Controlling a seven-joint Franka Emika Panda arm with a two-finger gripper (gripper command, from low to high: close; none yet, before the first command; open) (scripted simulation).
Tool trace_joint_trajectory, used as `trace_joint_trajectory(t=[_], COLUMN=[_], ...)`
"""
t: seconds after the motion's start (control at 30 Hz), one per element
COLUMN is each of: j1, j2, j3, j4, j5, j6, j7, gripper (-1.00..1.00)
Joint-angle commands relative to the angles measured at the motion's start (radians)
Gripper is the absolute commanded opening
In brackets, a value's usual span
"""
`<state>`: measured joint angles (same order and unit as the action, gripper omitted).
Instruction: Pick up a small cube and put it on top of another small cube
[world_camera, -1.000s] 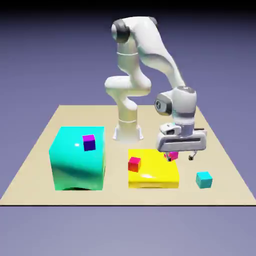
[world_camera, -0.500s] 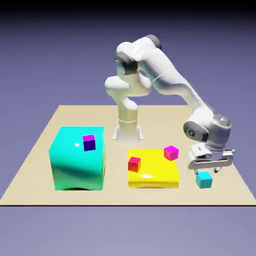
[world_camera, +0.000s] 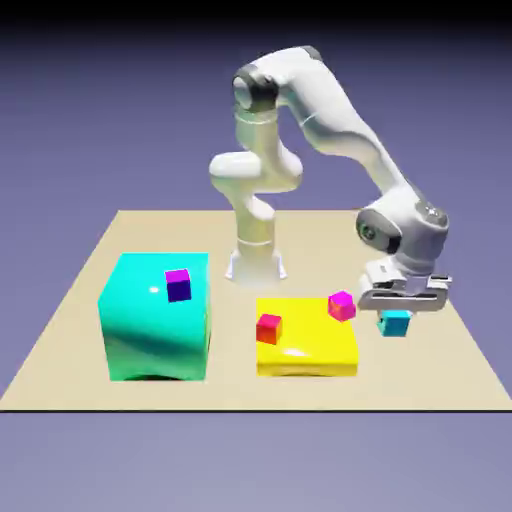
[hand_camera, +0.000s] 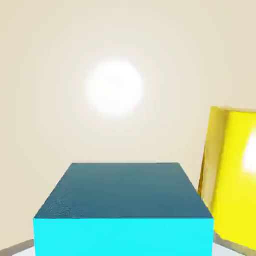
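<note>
The small teal cube (world_camera: 395, 323) hangs above the table, held in my gripper (world_camera: 397, 316), which is shut on it. In the hand view this cube (hand_camera: 123, 210) fills the lower middle and hides the fingertips. The magenta-pink cube (world_camera: 341, 306) sits on the far right corner of the flat yellow block (world_camera: 305, 345), just to the exterior view's left of my gripper and apart from it. An edge of the yellow block (hand_camera: 232, 175) shows at the hand view's right.
A small red cube (world_camera: 268, 328) lies on the yellow block's left part. A huge teal cube (world_camera: 157, 315) stands at the exterior view's left with a small purple cube (world_camera: 178, 285) on top. The robot base (world_camera: 255, 262) rises behind the yellow block.
My gripper went from over the pink cube out to the teal cube on the table, shut on it, and has lifted it up and toward the yellow block.
</note>
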<state>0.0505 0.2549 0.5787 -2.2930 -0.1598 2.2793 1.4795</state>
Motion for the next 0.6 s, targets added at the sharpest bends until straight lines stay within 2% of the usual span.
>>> trace_joint_trajectory(t=[0.0,0.47,0.57], j1=[0.012,0.181,0.184], j2=[-0.036,-0.544,-0.518], j3=[-0.017,-0.261,-0.258], j4=[-0.024,-0.357,-0.374], j5=[0.025,0.414,0.418], j6=[-0.005,-0.061,-0.018], j7=[-0.010,-0.170,-0.171], gripper=[-1.00,-1.00,-1.00])
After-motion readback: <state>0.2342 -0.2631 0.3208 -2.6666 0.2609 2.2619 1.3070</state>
